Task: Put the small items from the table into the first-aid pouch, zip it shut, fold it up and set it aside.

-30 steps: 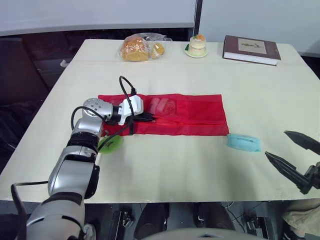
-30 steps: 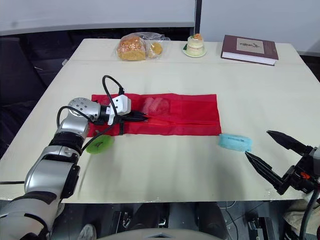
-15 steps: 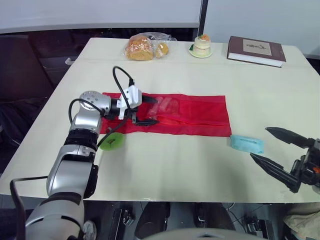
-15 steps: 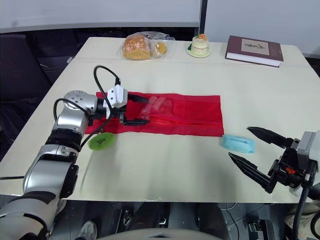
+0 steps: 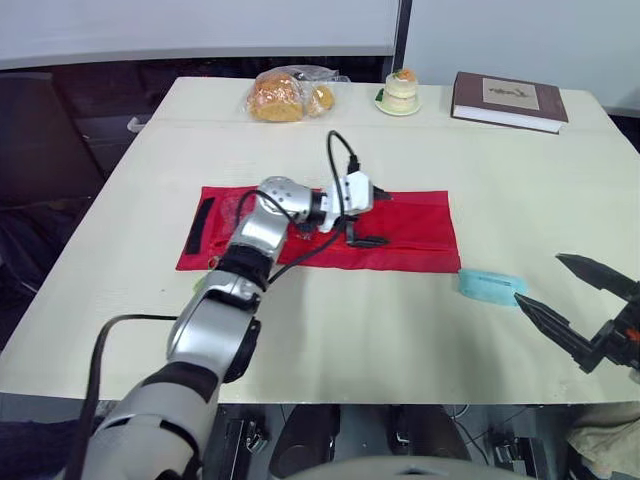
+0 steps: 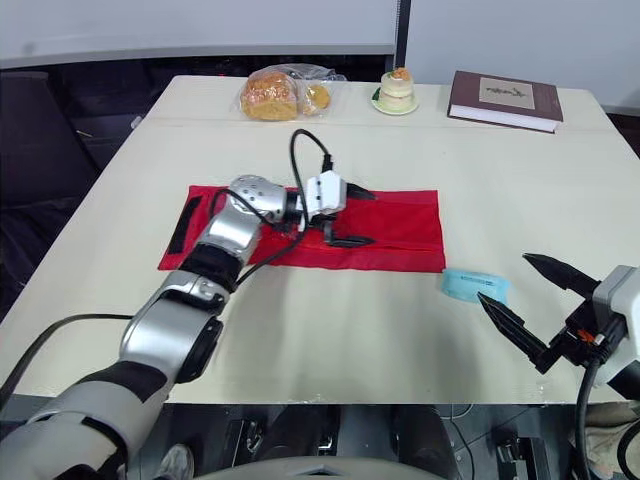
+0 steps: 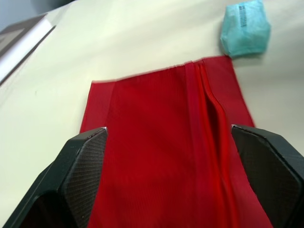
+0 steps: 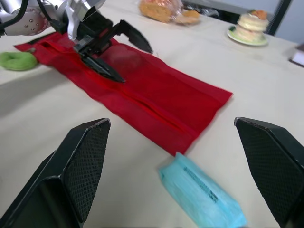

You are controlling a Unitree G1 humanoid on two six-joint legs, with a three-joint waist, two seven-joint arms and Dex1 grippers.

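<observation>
The soft, floppy red pouch point(image 5: 428, 232) lies flat on the desk point(image 5: 340, 335) under the wide-open left hand point(image 5: 386, 220), best pinched at its zip edge, while the wide-open right hand point(image 5: 540, 279) hovers near the light, squishy blue pack point(image 5: 488, 286) beside it.
</observation>
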